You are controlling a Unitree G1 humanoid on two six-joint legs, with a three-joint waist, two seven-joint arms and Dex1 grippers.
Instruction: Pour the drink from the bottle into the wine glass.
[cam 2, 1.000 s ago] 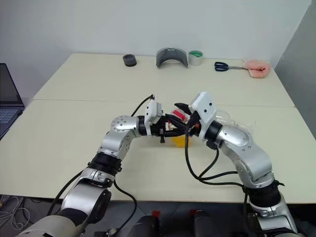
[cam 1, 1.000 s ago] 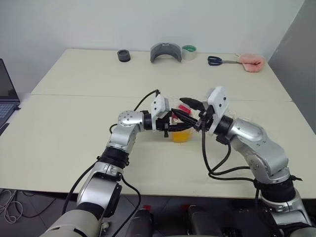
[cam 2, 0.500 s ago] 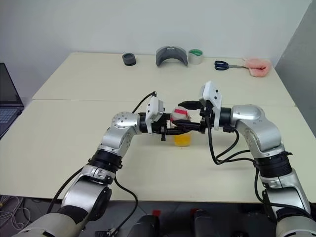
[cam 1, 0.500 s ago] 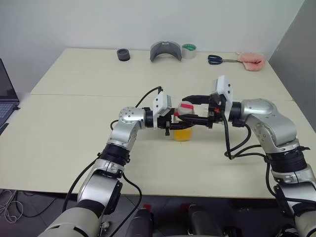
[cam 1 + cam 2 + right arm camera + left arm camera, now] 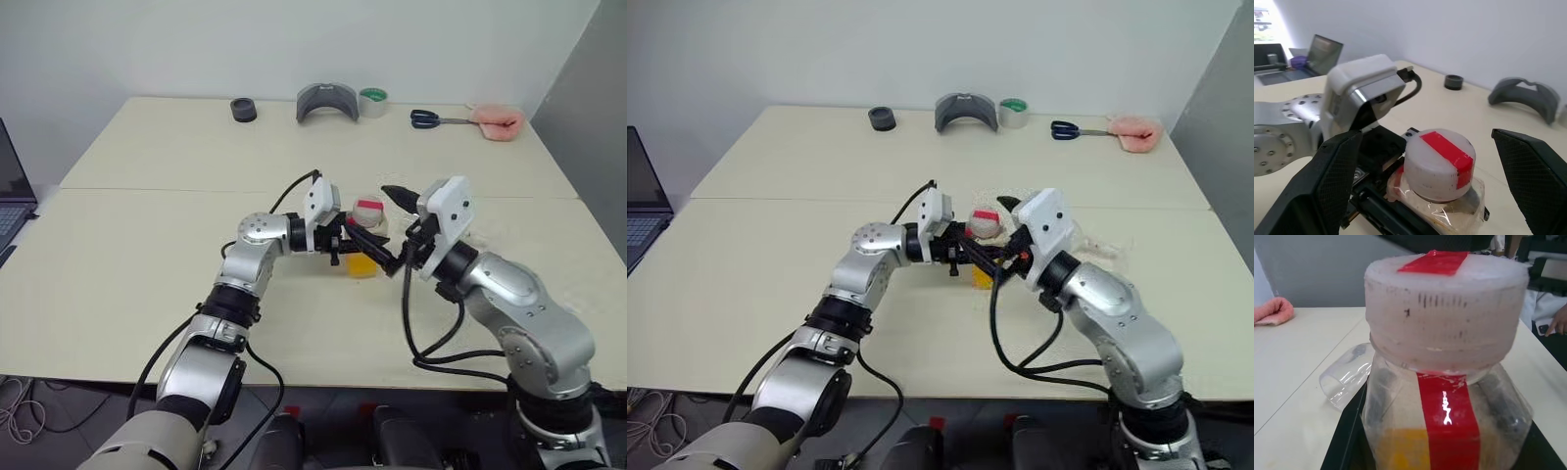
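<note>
The right gripper (image 5: 390, 227) has its black fingers (image 5: 1334, 181) spread wide on either side of the cap, apart from it. The left gripper (image 5: 345, 242) has its fingers clamped on the small clear plastic bottle (image 5: 366, 241) with a red stripe, upright above the cream bench (image 5: 147, 264), orange drink (image 5: 1398, 450) low inside. A clear wine glass (image 5: 1347, 374) lies on its side just beyond.

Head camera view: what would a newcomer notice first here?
The small clear plastic bottle with orange drink and red-striped white cap, clamped upright at mid-table by the left gripper. The right gripper stands wide open around its cap. A clear glass lies on its side behind.
</note>
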